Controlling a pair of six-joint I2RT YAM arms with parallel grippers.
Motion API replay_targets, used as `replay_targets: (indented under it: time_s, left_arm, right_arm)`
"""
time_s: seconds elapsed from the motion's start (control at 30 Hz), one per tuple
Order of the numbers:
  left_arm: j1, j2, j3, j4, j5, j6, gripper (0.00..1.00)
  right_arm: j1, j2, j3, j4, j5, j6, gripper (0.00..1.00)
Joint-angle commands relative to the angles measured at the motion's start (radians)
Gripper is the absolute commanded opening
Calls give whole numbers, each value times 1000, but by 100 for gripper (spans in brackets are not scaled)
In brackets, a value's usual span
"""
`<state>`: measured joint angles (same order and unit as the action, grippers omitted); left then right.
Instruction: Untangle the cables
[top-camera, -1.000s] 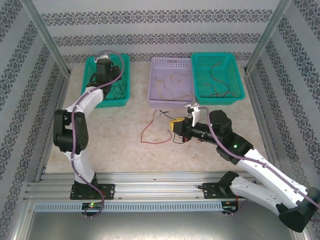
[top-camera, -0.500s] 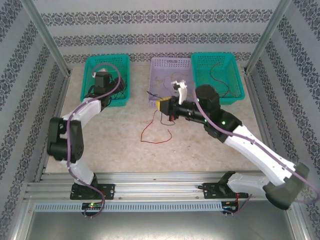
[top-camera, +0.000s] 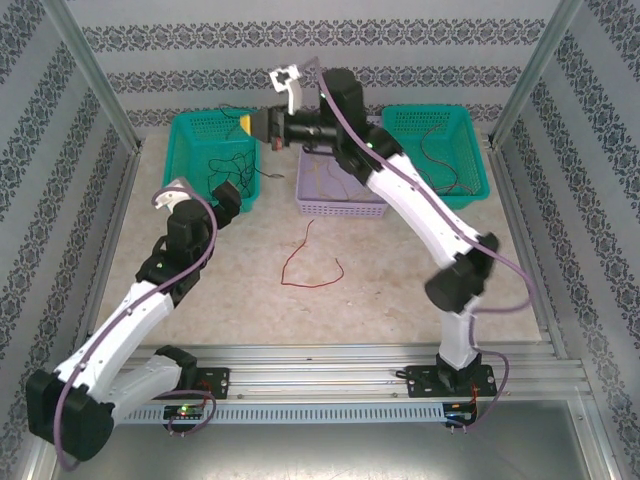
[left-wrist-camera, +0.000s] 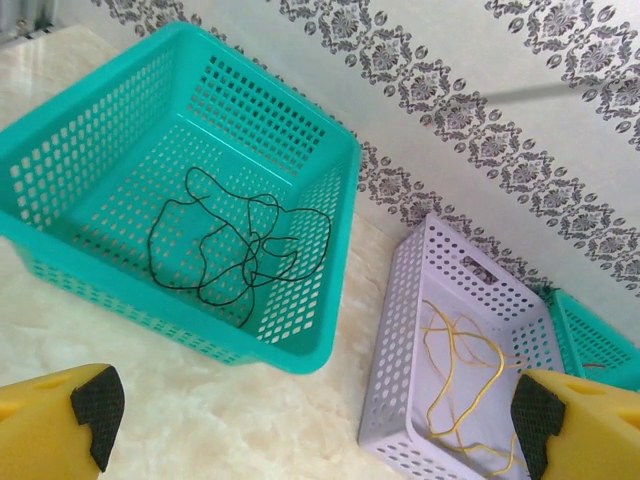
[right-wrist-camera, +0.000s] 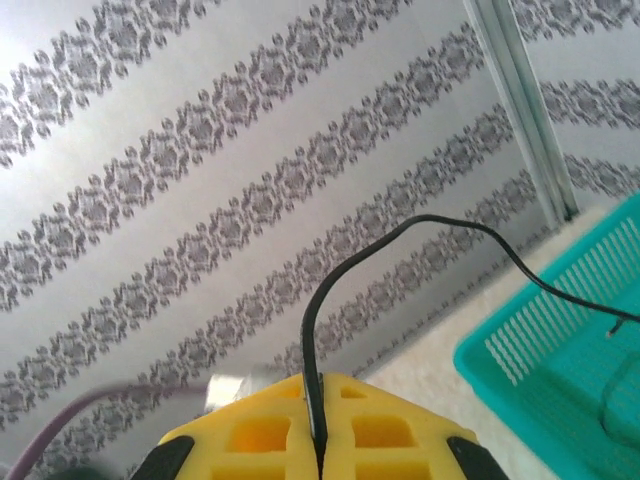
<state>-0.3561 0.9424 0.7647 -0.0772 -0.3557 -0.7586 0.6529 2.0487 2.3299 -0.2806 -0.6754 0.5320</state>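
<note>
One red cable lies mid-desk, seen from above. Left wrist: my left fingers stand wide apart, near a teal basket holding a black cable. Right wrist: my right fingers are clamped on a second black cable.

You've got the table: L teal basket, purple basket, R teal basket at back; red cable loose mid-table.

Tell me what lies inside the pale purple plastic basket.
Thin yellow wires lie looped on the floor of the pale purple perforated plastic basket. A yellow finger of the left claw hides one corner, so that part is unknown.
</note>
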Motion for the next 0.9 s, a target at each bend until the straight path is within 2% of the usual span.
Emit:
replay_targets:
  time_s: [0.0, 0.07, 0.1, 0.17, 0.27, 0.33, 0.47, 0.6, 0.73, 0.87]
  left_arm:
    - [-20, -60, -49, -125, -81, -6, 100]
    - [-28, -104, -89, -140, -73, -9, 100]
    - [-31, -121, -101, -147, -67, -8, 100]
    - [-41, -151, -114, -168, -63, 1, 100]
    - [-49, -182, -115, -197, -66, 28, 100]
    - [-52, -199, -117, -203, -71, 47, 100]
    - [-55, -222, -124, -211, -71, 59, 100]
    - [-58, -224, -136, -205, -76, 67, 100]
    - [-58, -222, -145, -188, -65, 65, 100]
    - [-60, -203, -137, -174, -62, 73, 100]
  right_arm:
    - [-11, 260, 402, -159, -110, 91, 0]
    - [-16, 454, 665, -150, -140, 179, 0]
    - [-20, 503, 701, -103, -140, 231, 0]
    - [-31, 530, 616, 27, -130, 306, 0]
    - [-8, 530, 508, 46, -100, 192, 0]
    - [7, 572, 507, 55, -81, 166, 0]
    - [10, 712, 584, 86, -51, 213, 0]
    - [0, 748, 549, 98, -15, 210, 0]
    - [1, 759, 536, 35, 15, 169, 0]
    - [0, 749, 529, -11, 22, 147, 27]
